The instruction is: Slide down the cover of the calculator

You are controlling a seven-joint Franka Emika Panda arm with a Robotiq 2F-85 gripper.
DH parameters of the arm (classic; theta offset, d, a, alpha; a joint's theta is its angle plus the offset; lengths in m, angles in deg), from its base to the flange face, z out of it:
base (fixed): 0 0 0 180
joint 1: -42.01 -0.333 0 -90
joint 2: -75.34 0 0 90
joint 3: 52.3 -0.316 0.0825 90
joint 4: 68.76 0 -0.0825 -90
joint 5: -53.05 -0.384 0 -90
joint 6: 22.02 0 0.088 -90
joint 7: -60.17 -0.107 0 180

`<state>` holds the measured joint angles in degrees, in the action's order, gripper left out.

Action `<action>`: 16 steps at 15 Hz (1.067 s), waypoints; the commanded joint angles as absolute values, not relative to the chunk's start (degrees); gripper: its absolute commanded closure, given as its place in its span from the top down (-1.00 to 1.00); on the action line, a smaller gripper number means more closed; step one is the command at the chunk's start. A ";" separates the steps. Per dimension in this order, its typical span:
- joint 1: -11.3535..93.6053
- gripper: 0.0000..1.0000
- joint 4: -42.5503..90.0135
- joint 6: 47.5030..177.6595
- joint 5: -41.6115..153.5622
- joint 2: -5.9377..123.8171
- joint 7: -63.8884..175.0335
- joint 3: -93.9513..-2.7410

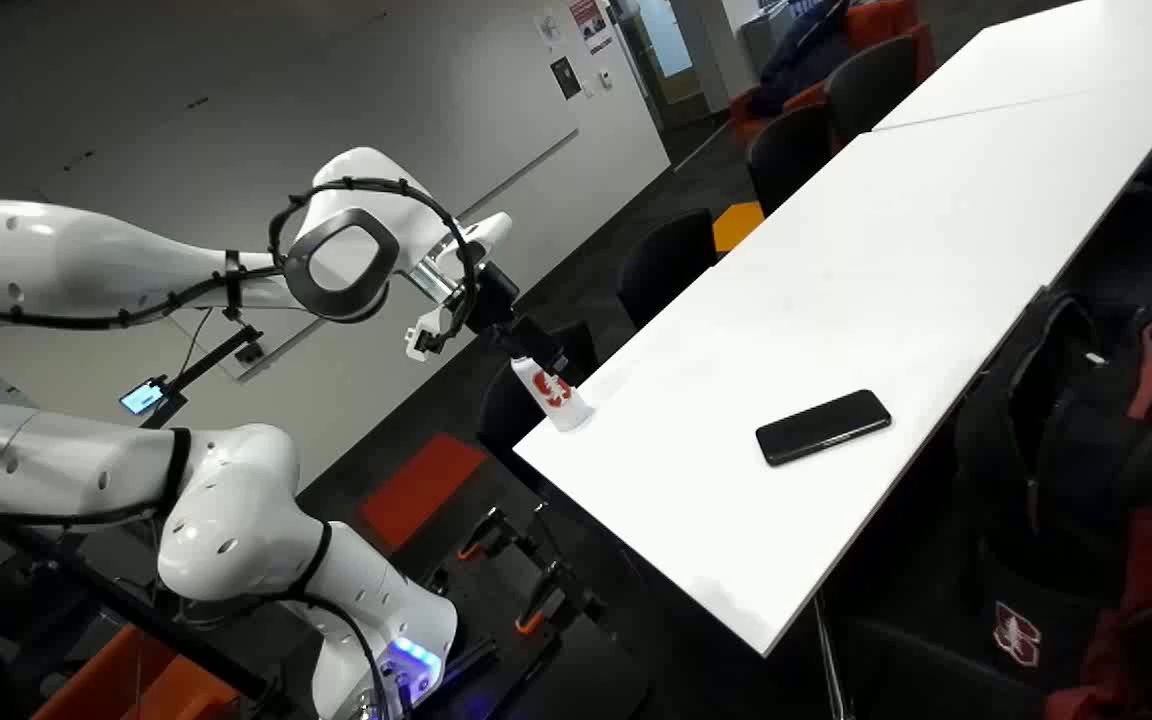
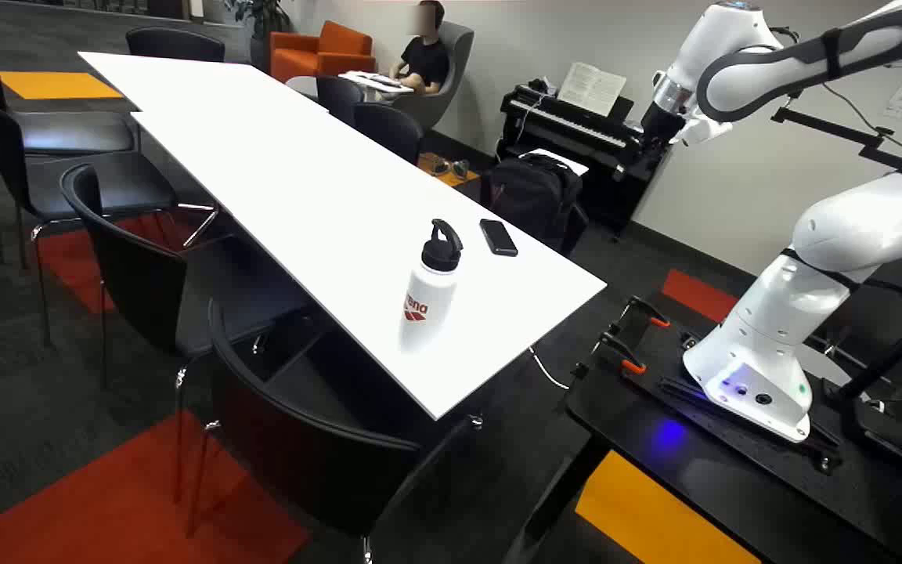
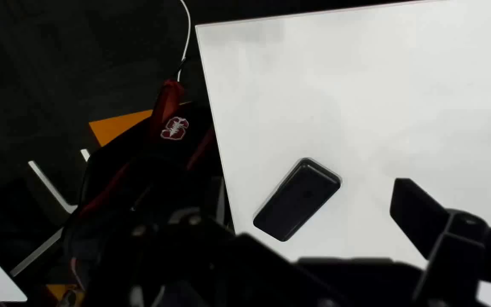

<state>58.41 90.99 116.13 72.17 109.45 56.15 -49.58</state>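
As one end effector (image 3: 327, 221) gapes, one calculator (image 3: 297, 199) and one bottle (image 2: 432, 291) lettered "rena" rest below on the bench (image 2: 333, 196).

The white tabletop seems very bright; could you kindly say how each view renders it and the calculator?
Both exterior views: tabletop nearly blown out, calculator near-black; wrist view: tabletop greyer, calculator equally dark, with a soft sheen at its upper end.
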 commanded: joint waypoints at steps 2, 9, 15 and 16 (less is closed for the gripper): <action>58.19 1.00 90.87 115.84 72.25 109.53 56.12 -49.38; 59.86 1.00 85.74 118.37 72.18 104.03 53.18 -49.14; 57.51 1.00 67.98 115.47 67.84 85.53 59.40 -43.33; 56.34 1.00 64.97 114.95 65.15 82.18 63.70 -41.62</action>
<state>58.78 75.01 116.72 69.88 93.34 56.71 -45.06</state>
